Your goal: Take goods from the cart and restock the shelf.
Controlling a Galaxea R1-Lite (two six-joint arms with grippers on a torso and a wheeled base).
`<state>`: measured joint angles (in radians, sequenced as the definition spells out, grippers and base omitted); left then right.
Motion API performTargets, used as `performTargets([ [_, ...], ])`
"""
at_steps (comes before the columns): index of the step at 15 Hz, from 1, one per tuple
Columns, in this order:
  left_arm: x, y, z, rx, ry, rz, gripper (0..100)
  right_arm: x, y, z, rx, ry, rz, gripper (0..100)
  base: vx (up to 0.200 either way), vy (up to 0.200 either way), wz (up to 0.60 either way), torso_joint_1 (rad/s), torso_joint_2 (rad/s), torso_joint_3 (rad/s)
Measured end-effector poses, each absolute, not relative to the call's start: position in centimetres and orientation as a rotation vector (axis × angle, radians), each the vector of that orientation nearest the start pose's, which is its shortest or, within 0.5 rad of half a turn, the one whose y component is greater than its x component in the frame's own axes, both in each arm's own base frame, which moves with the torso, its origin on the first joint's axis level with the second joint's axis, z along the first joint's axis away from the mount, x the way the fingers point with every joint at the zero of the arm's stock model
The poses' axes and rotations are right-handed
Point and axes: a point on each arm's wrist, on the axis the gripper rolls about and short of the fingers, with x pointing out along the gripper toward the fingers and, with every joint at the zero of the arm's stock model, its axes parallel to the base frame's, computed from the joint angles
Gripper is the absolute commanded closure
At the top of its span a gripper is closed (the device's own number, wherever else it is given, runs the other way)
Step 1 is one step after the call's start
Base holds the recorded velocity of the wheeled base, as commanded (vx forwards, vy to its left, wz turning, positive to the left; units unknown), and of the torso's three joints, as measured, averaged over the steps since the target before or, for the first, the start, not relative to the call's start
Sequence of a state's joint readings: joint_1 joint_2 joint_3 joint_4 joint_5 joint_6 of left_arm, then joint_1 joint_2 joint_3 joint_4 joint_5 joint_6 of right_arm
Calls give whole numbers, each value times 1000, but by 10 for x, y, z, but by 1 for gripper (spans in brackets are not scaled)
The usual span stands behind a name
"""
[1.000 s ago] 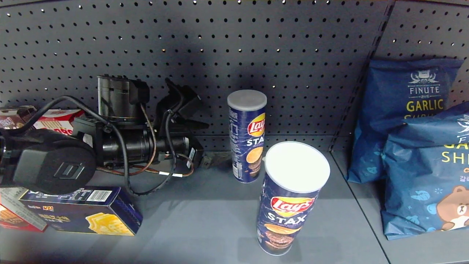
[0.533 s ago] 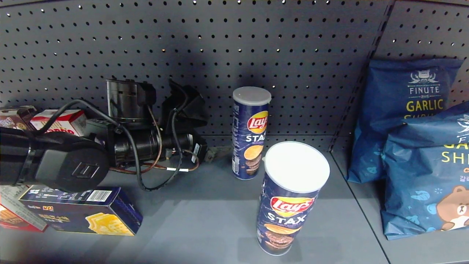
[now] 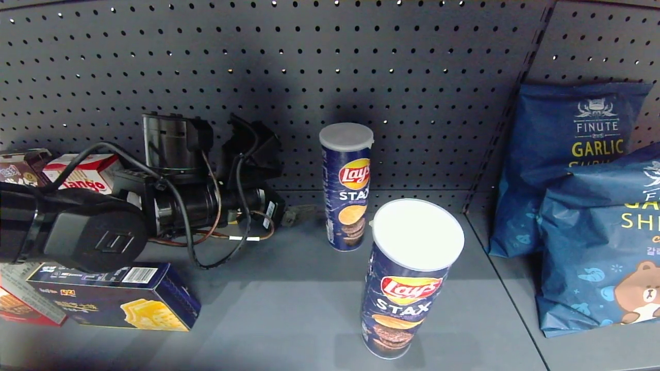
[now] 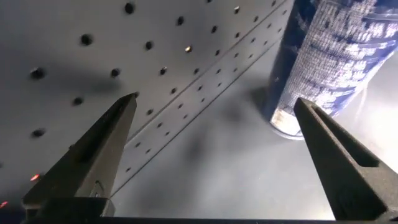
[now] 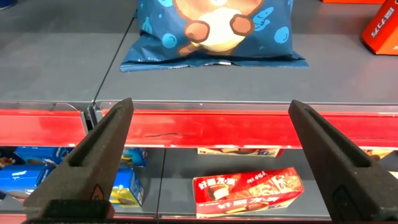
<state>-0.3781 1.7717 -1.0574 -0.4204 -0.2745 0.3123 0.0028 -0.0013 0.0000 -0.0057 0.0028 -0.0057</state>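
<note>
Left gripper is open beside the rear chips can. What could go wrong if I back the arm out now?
1. The open left gripper sits close beside the rear chips can; sideways drift may topple it toward the front chips can.
2. The wrist cable hangs low near the blue cracker box and could snag it.

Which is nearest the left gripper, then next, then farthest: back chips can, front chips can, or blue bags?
Head view, from left gripper:
1. back chips can, beside it.
2. front chips can, toward shelf front.
3. blue bags, far right.
</note>
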Motion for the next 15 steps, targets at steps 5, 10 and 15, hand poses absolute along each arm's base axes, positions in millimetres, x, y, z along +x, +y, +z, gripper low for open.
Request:
performTargets([
  [5, 300, -128, 205, 360, 233, -520, 0, -23, 0, 76, -6, -7, 5, 0, 0, 0, 0, 0, 0, 0],
  [10, 292, -143, 205, 363, 240, -439, 0, -23, 0, 76, -6, -7, 6, 0, 0, 0, 0, 0, 0, 0],
  [15, 297, -151, 202, 331, 252, -440, 0, -23, 0, 76, -6, -7, 6, 0, 0, 0, 0, 0, 0, 0],
])
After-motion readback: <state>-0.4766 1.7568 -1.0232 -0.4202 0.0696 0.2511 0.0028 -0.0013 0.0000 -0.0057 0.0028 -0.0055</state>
